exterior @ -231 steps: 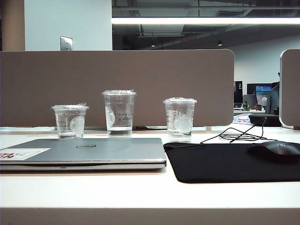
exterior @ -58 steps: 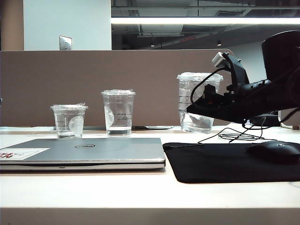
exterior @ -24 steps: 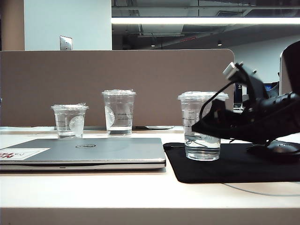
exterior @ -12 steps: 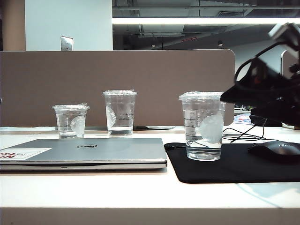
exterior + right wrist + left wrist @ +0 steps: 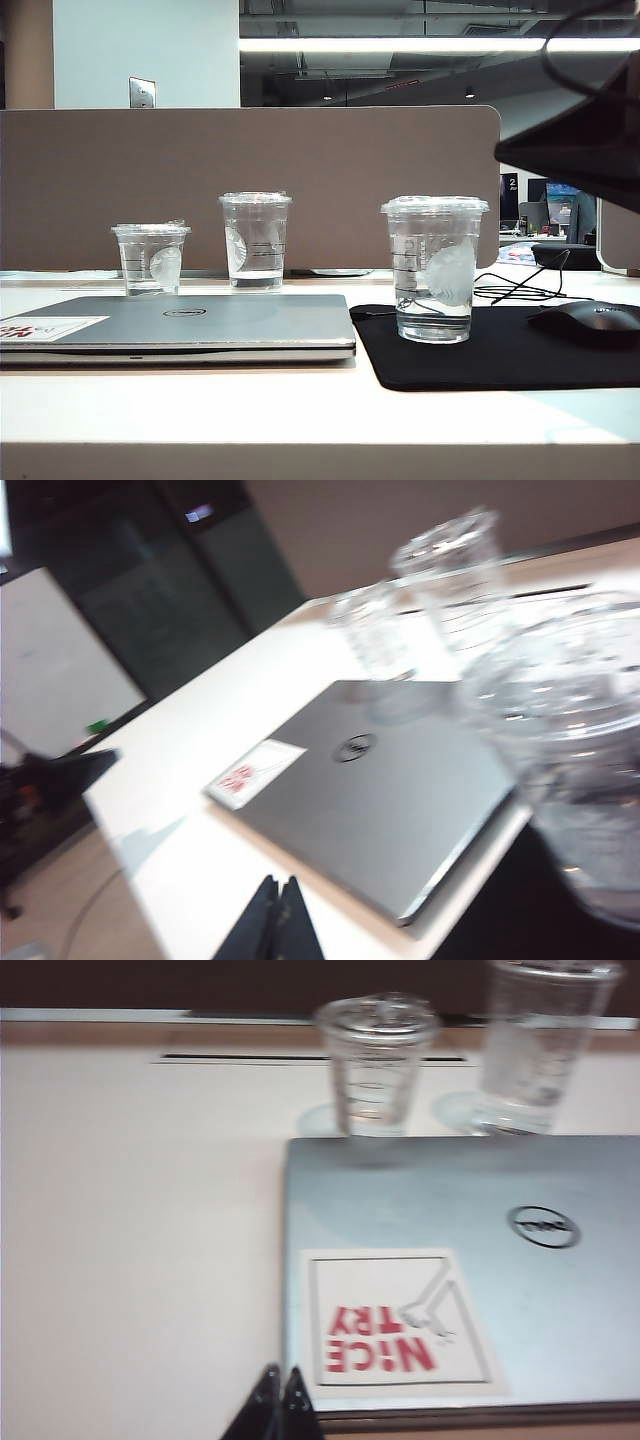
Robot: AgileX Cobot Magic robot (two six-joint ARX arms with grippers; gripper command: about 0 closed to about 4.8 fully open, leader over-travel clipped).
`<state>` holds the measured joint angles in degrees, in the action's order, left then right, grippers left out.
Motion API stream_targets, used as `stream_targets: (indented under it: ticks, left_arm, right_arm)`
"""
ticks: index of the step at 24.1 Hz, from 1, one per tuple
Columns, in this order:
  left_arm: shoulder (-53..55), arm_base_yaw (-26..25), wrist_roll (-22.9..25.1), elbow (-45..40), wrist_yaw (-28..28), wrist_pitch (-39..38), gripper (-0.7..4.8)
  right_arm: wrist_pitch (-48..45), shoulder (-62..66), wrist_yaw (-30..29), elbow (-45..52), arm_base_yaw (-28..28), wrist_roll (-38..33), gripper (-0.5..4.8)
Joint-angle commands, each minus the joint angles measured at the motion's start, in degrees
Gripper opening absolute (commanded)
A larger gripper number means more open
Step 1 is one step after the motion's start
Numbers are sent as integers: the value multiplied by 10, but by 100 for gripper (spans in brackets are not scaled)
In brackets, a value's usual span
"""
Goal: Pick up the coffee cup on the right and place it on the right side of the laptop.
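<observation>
The coffee cup [image 5: 434,270] stands upright on the black mouse mat [image 5: 500,360], just right of the closed silver laptop [image 5: 185,325]; nothing touches it. Only a dark part of the right arm [image 5: 590,150] shows, high at the exterior view's right edge. In the right wrist view my right gripper [image 5: 278,885] is shut and empty, in the air above the table, with the blurred coffee cup [image 5: 575,740] and laptop [image 5: 390,790] beyond it. My left gripper [image 5: 282,1372] is shut and empty near the laptop [image 5: 450,1260] corner with the red-lettered sticker [image 5: 385,1325].
A short clear cup [image 5: 150,258] and a taller one [image 5: 254,240] stand behind the laptop before a brown partition [image 5: 250,180]. A black mouse [image 5: 590,322] lies on the mat's right part, its cable [image 5: 515,290] looped behind.
The right gripper, which was around the coffee cup on the mat, has let go, drawn away up and to the right, and shut. The cup has stayed put.
</observation>
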<state>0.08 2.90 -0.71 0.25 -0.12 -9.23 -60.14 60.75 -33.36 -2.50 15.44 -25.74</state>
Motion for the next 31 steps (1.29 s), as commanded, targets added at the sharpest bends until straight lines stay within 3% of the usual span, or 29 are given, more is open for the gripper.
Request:
stream_targets:
  ticks: [1,5,25,28,31]
  left_arm:
    - [0,-35,2,2,1,-1,-5]
    - [0,-36,2,2,2,-1,-5]
    - [0,-37,2,2,2,-1,-5]
    - [0,-37,2,2,3,-1,-5]
    - [0,-37,2,2,2,-1,-5]
  right_arm:
    - [-14,-3,-13,-2,0,-24,-6]
    - [-14,-3,16,-3,0,-28,-6]
    - [-11,-4,13,-3,0,-25,-5]
    - [-9,-6,73,-3,-11,26,-5]
    - [19,-27,172,-2,-14,81,-5]
